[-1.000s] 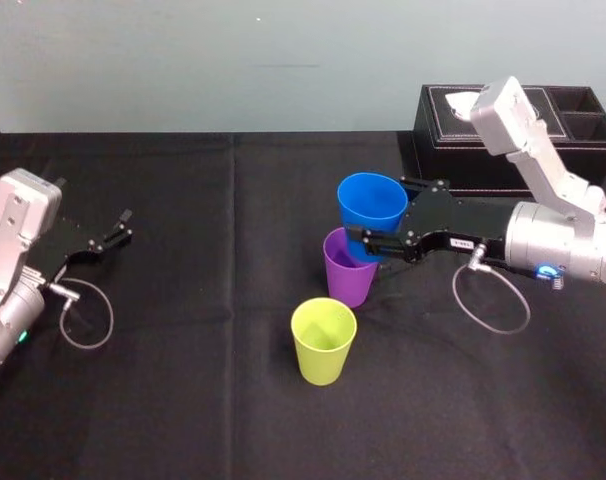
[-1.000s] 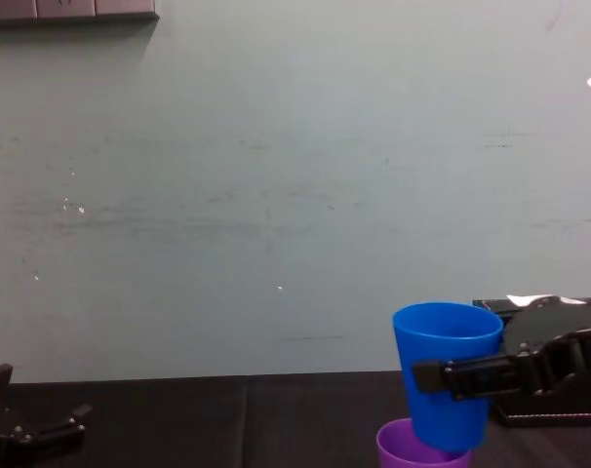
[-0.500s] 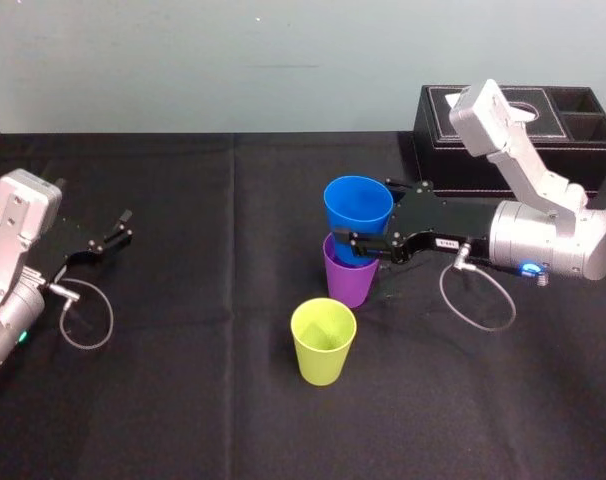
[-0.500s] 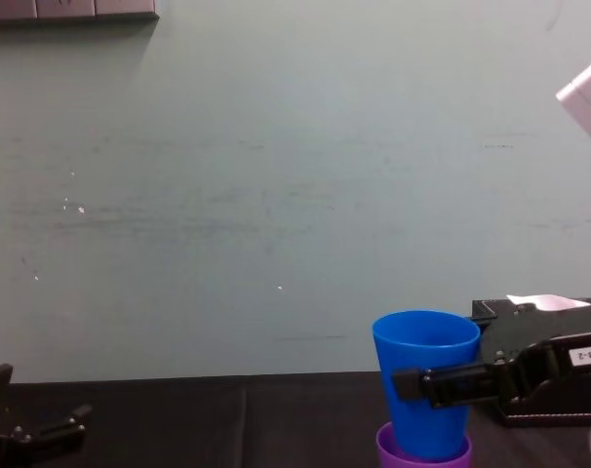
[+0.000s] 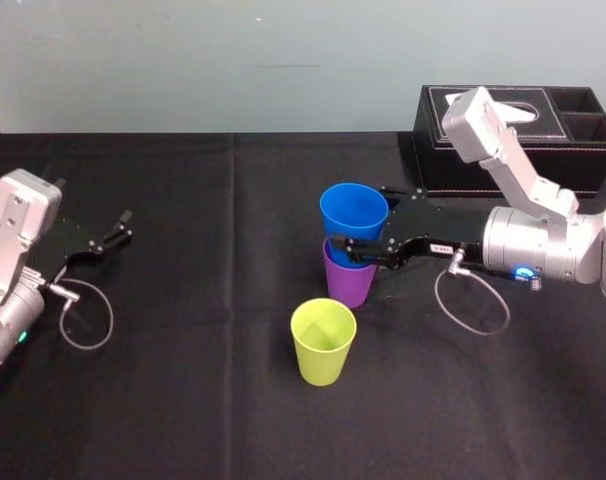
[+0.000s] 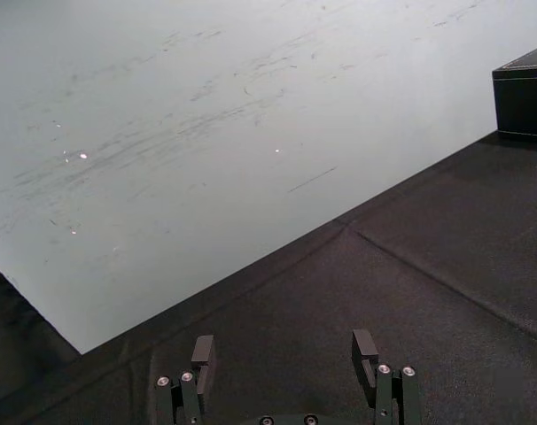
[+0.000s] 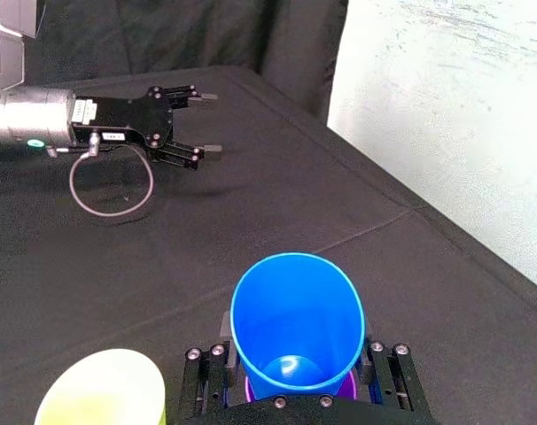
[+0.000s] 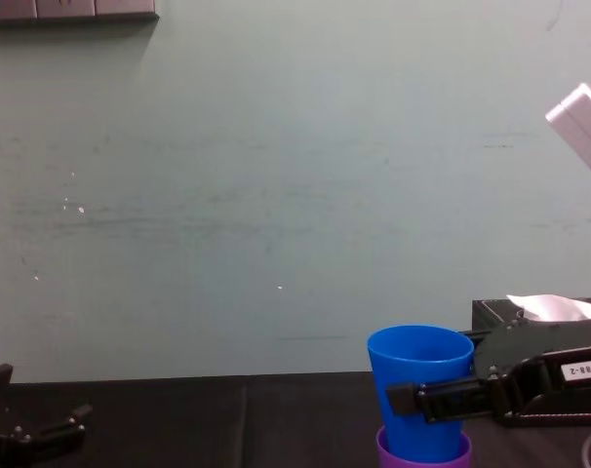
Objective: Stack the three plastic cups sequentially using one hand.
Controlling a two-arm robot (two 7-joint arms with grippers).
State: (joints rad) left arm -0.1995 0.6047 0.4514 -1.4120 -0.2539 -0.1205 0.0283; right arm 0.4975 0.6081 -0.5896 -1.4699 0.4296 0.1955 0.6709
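Blue cup (image 5: pixel 354 208), pinched by the right hand (image 5: pixel 359 226), is sinking into the purple cup (image 5: pixel 349 285) at the middle of the worktop (image 5: pixel 183 400), lower than a second ago. Yellow-green cup (image 5: pixel 323 342) is waiting nearer, and the left hand (image 5: pixel 116 232) is idling, spread, at far left.

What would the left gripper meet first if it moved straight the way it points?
Likely nothing nearby: the open left gripper points across the black cloth toward the pale wall.

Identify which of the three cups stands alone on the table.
The yellow-green cup: the blue cup sits partly inside the purple cup, held by the right gripper.
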